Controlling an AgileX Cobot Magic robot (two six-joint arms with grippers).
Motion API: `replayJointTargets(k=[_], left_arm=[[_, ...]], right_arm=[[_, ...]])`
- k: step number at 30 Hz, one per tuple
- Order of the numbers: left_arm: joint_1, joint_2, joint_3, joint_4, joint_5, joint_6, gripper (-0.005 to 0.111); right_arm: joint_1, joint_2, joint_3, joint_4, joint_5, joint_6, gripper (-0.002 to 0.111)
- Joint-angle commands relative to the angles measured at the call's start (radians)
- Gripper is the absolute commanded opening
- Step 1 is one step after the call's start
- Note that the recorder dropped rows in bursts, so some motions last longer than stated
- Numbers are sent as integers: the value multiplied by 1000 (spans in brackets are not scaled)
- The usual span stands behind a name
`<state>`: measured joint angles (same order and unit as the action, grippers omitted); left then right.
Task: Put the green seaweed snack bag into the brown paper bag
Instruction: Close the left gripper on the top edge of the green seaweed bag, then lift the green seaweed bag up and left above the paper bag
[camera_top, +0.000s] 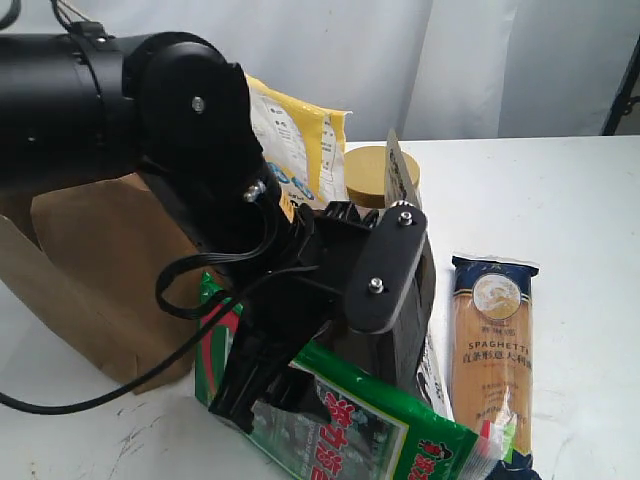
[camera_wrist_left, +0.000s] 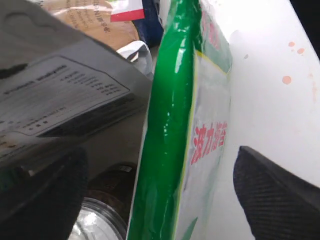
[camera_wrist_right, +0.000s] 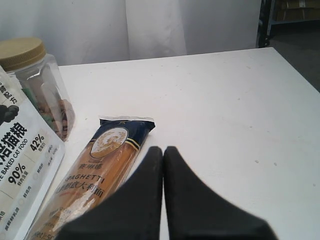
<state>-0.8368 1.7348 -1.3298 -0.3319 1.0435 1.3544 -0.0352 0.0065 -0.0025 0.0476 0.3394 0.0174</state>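
Observation:
The green seaweed snack bag (camera_top: 370, 430) lies tilted at the table's front, its red characters and dark seaweed panel facing up. My left gripper (camera_top: 255, 395) reaches down over the bag's left end. In the left wrist view the green bag (camera_wrist_left: 170, 125) runs edge-on between the two fingers of the left gripper (camera_wrist_left: 155, 165), which stands open, with a gap on each side. The brown paper bag (camera_top: 90, 270) stands at the left, behind the left arm and partly hidden by it. My right gripper (camera_wrist_right: 163, 148) is shut on nothing, low over the white table.
A spaghetti packet (camera_top: 490, 340) (camera_wrist_right: 105, 170) lies at the right, just beside the right gripper. A clear jar with a tan lid (camera_top: 375, 175) (camera_wrist_right: 35, 75), a white-grey pouch (camera_wrist_right: 20, 160) (camera_wrist_left: 65, 100) and a yellow-and-white candy bag (camera_top: 300, 140) crowd behind the seaweed bag.

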Motion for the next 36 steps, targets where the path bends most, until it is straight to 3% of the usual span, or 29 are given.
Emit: replayJointTargets(k=[1,22,32,36], left_arm=[[-5,26,-14,-4,9,7,75],[-5,118,-12,-40,34,7,74],[-3,118,-12,-40,82,-83,31],[-3,118,-10,-36,100,-135,30]], right_arm=[[-6,-7,2,2,-2,-3,0],[-6,-7,2,2,-2,-3,0],[-6,-7,2,2,-2,-3,0],[-6,-7,2,2,-2,-3,0]])
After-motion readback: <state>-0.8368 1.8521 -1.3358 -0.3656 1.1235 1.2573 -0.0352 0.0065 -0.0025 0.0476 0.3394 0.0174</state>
